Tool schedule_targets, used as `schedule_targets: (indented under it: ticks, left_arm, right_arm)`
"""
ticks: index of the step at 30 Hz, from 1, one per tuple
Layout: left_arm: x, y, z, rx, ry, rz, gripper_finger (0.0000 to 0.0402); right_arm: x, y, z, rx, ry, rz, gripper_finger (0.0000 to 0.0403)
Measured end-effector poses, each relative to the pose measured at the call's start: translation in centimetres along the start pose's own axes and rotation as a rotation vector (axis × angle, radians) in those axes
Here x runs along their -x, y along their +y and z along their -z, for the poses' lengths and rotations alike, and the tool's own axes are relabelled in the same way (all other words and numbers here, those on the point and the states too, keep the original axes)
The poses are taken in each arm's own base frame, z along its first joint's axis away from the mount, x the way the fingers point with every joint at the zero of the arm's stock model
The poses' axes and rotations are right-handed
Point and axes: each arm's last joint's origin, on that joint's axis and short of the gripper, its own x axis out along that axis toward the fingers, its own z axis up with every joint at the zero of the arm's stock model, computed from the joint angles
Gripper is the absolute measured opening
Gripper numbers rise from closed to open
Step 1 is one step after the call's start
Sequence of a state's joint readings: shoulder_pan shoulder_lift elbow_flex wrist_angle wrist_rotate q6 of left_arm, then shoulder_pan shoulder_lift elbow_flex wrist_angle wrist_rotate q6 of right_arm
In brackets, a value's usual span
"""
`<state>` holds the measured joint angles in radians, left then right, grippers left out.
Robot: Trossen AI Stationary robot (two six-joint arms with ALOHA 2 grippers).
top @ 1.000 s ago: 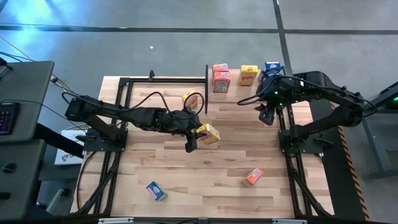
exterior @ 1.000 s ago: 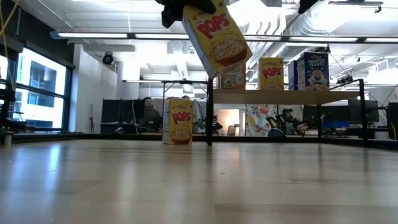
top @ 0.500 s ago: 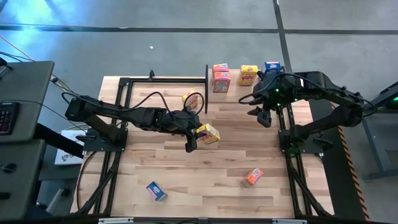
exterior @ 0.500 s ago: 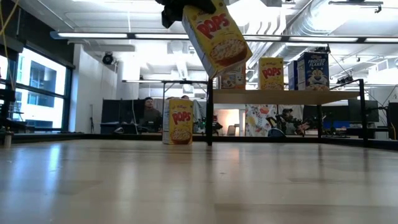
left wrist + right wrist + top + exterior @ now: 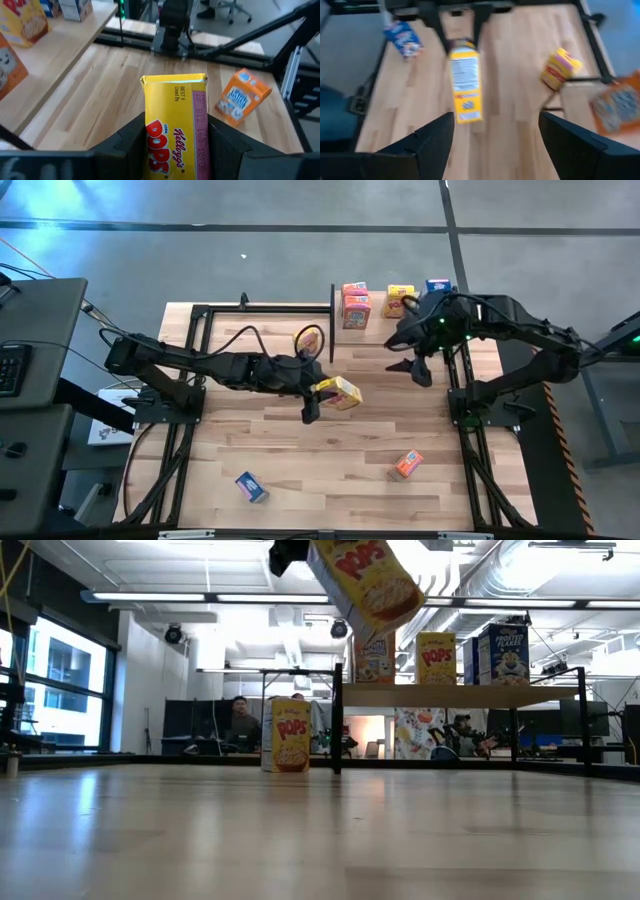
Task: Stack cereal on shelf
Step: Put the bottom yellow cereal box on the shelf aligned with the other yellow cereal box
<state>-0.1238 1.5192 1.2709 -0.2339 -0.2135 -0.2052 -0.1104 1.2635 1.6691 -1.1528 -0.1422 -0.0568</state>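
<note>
Cardboard, glossy and yellow, makes up the small cereal box (image 5: pixel 340 391) clamped in the left gripper (image 5: pixel 312 400), lifted over the middle of the plank-patterned wooden table (image 5: pixel 300 470). Right gripper (image 5: pixel 412 356) hovers with fingers spread, empty, beside the light-wood shelf (image 5: pixel 460 695), which carries upright boxes at the far right.

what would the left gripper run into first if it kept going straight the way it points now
Probably the tabletop. The left gripper, shut on the yellow cereal box, points across bare wood, and the orange box sits well to one side of the line, so it would pass clear; depth is hard to judge.
</note>
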Motion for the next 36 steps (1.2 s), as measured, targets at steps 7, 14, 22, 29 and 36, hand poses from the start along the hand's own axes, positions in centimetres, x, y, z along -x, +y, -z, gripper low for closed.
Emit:
schedule_targets:
  ticks: [7,14,22,29,36]
  left_arm:
    - [0.0,-0.1,-0.6,0.013,-0.057,0.006,0.0156]
    - [0.0,-0.1,-0.8,0.019,-0.082,0.007,0.0156]
    - [0.1,-0.2,-1.3,0.031,-0.135,0.009,0.0156]
    - [0.1,-0.1,-1.6,0.041,-0.173,-0.027,0.0156]
    - [0.2,-0.2,-2.0,0.021,-0.212,-0.028,0.0156]
  right_arm:
    - [-2.1,-0.2,-0.7,0.078,0.022,-0.047,0.0282]
    - [-4.2,-0.3,-1.4,0.082,0.03,-0.136,0.0282]
    - [-6.0,-0.5,-1.6,0.065,0.061,-0.163,0.0282]
    - [-6.5,-0.6,-1.7,0.062,0.07,-0.17,0.0282]
    - [-6.7,-0.6,-1.9,0.064,0.06,-0.169,0.0282]
